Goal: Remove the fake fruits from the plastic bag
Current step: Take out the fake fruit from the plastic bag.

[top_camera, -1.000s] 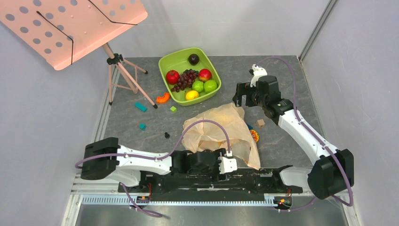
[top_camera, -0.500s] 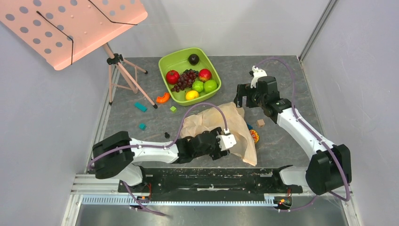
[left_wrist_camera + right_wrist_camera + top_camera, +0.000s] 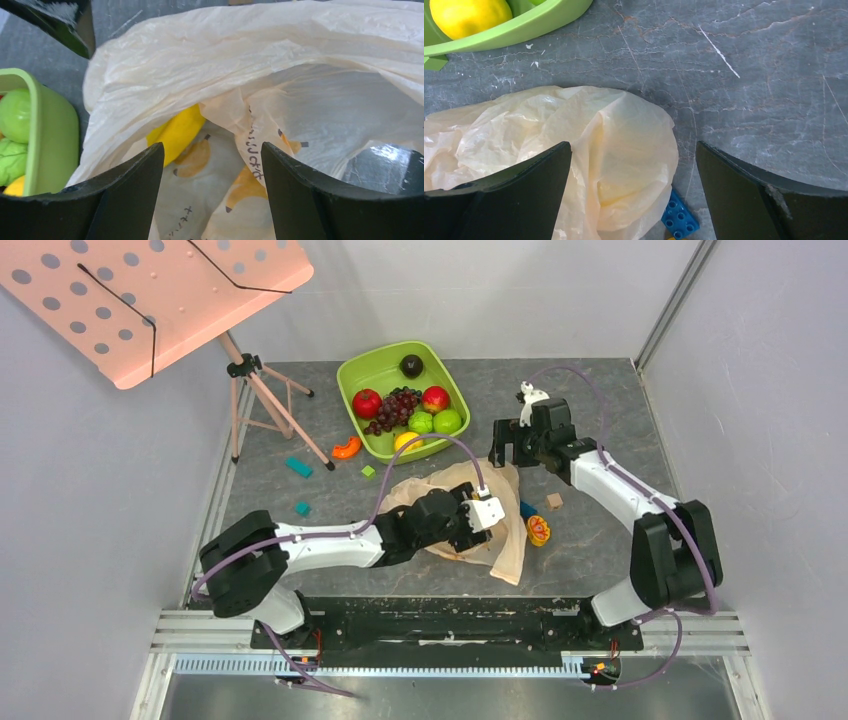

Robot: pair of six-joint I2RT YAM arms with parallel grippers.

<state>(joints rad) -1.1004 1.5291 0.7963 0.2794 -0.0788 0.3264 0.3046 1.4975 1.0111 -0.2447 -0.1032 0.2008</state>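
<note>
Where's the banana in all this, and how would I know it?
Find the green tub at the back; the crumpled peach plastic bag lies just in front. Inside the bag's open mouth, the banana is the glossy, solid yellow curve, unlike the flat orange banana prints beside it.

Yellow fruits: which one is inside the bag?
The banana, showing inside the plastic bag just ahead of the left gripper. The round yellow fruit lies in the green tub, outside the bag.

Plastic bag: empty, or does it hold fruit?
Not empty: through the open mouth of the plastic bag, the left wrist view shows a yellow banana under its top layer. Other fruit inside: cannot tell.
</note>
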